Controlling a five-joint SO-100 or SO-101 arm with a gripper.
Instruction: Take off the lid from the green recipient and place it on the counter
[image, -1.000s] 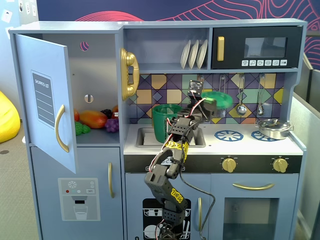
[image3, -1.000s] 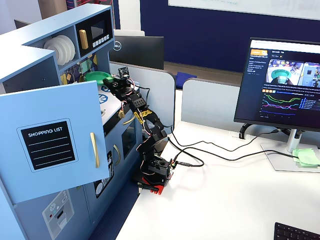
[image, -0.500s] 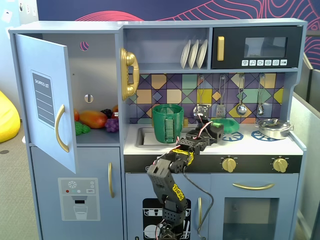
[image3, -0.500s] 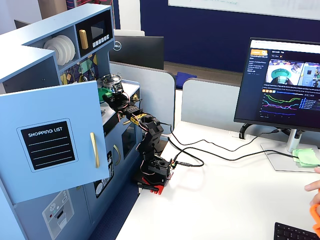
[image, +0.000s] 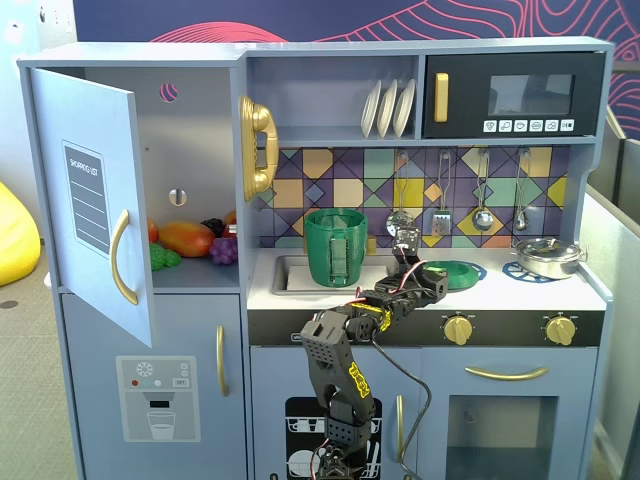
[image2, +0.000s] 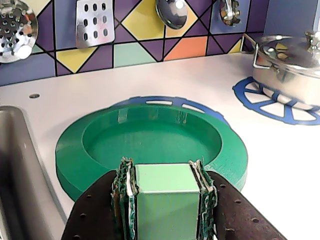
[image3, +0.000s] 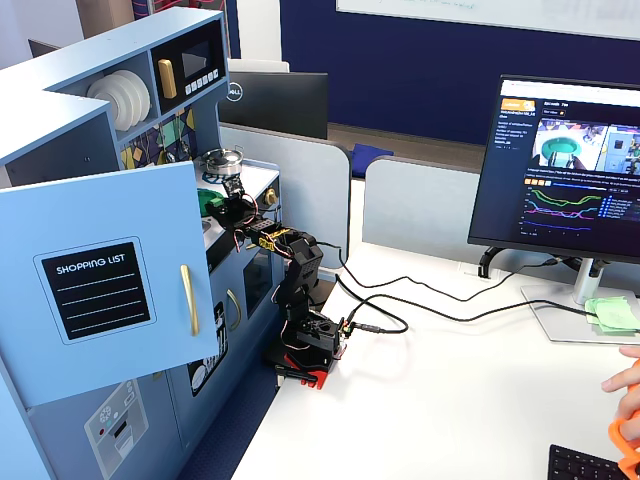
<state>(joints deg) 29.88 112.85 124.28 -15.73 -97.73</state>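
The lid (image2: 150, 145), a flat round green disc, lies on the white counter (image2: 270, 170) over a blue burner ring. My gripper (image2: 165, 172) is shut on its light green handle tab (image2: 165, 195), one padded finger on each side. In a fixed view the lid (image: 460, 273) sits right of the sink, with my gripper (image: 425, 275) at its near left edge. The green recipient (image: 335, 246), a tall dark green pot with a ribbed handle, stands open in the sink area to the left of my gripper. It is out of the wrist view.
A silver metal pan (image2: 290, 65) sits on the right burner ring (image: 548, 256). The sink basin (image2: 15, 165) lies left of the lid. Utensils hang on the tiled back wall (image2: 95, 22). The fridge door (image: 95, 200) stands open at the left.
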